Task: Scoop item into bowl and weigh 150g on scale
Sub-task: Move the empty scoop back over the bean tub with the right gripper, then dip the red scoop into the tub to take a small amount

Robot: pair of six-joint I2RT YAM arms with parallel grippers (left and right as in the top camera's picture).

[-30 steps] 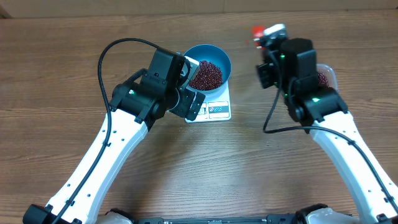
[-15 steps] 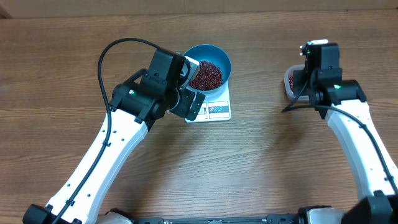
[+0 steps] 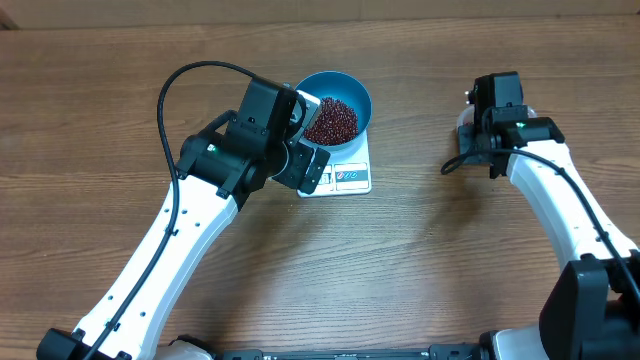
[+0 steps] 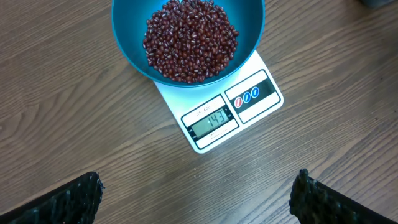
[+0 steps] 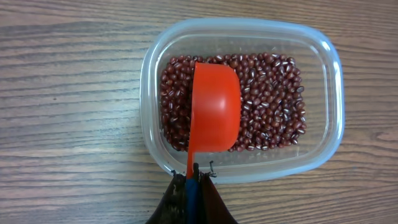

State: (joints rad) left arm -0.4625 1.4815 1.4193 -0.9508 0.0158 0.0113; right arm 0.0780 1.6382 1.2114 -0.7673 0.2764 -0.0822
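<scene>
Beans [image 4: 189, 40] in bowl [image 4: 126, 25] atop scale [image 4: 219, 111] (tub [image 5: 151, 81] well right).

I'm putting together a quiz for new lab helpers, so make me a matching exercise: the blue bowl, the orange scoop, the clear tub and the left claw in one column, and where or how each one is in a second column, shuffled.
Things:
1. blue bowl
2. orange scoop
3. clear tub
4. left claw

Places or states:
A. wide open, holding nothing
B. directly under the scoop, partly filled with beans
C. gripped by the handle in the right claw
D. standing on the white scale

Pairs: 1-D, 2-C, 3-B, 4-A.
</scene>
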